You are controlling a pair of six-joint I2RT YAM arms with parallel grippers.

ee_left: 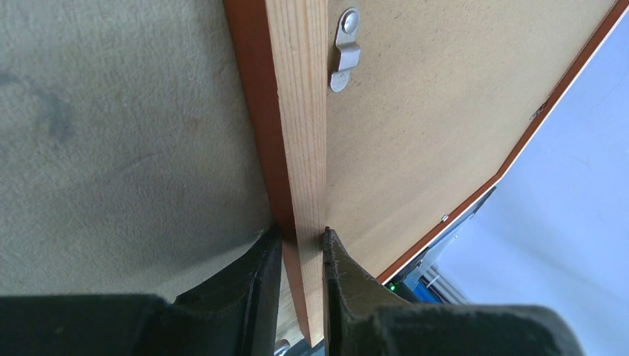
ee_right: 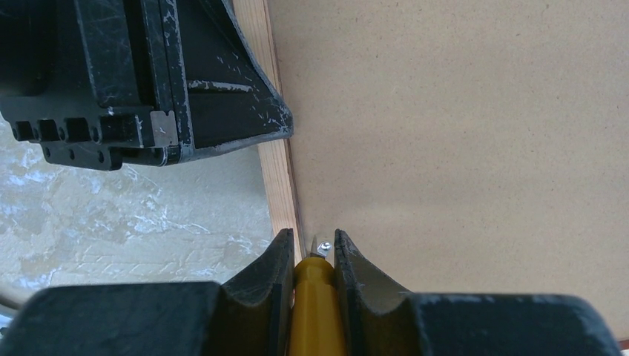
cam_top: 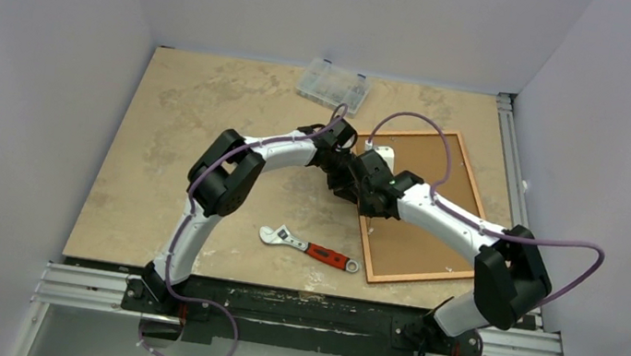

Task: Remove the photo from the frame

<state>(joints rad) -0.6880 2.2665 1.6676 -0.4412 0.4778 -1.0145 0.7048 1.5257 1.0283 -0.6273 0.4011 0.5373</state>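
Note:
The frame (cam_top: 414,277) lies face down at the right of the table, its brown backing board (cam_top: 420,239) facing up. The photo is hidden beneath that board. My left gripper (ee_left: 303,237) is shut on the frame's left rail (ee_left: 300,111), one finger on each side of the wood. A metal turn clip (ee_left: 345,48) sits further along that rail. My right gripper (ee_right: 310,241) is shut on a yellow-handled tool (ee_right: 315,304). The tool's metal tip touches a small clip (ee_right: 323,245) at the board's edge beside the rail (ee_right: 278,178). Both grippers (cam_top: 351,176) meet at the frame's left side.
A red-handled adjustable wrench (cam_top: 309,247) lies near the table's front edge. A clear plastic compartment box (cam_top: 333,85) stands at the back. An aluminium rail (cam_top: 508,159) runs along the table's right side, close to the frame's corner.

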